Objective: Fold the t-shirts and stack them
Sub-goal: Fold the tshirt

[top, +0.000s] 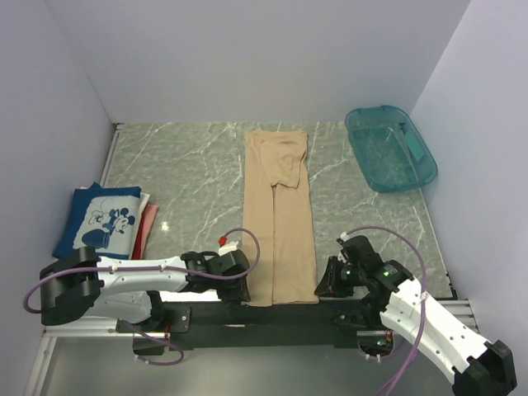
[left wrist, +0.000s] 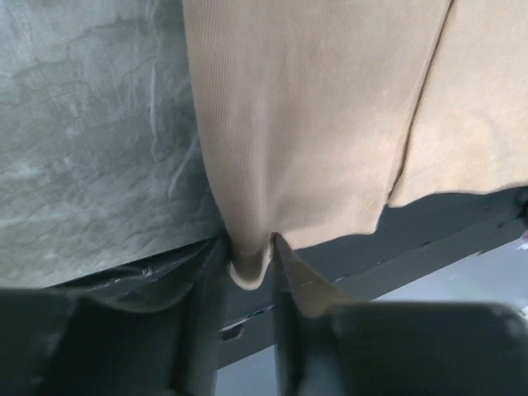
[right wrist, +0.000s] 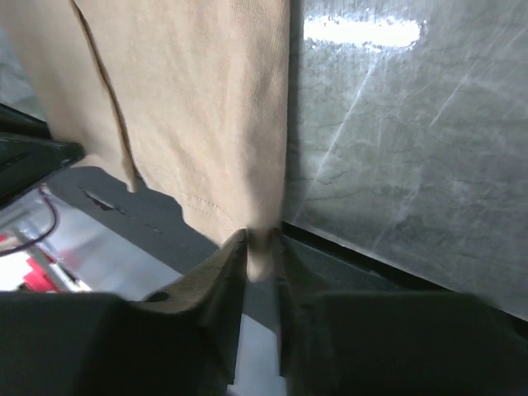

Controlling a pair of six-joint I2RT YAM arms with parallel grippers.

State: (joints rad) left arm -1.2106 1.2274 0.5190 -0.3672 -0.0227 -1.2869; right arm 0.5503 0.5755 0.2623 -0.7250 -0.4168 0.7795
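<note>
The tan t-shirt [top: 279, 216] lies folded into a long narrow strip down the middle of the table, its hem over the near edge. My left gripper [top: 245, 289] is opening at the hem's near left corner; the wrist view shows tan cloth [left wrist: 280, 124] between the fingers. My right gripper [top: 322, 287] is opening at the near right corner, with cloth [right wrist: 206, 107] between its fingers too. The navy t-shirt with the white mouse print [top: 99, 219] lies folded at the left on top of the red t-shirt [top: 147, 228], of which only an edge shows.
A teal plastic tub [top: 389, 148] stands at the far right corner. The black mounting rail [top: 272, 315] runs along the table's near edge below the hem. White walls close in the left, back and right sides.
</note>
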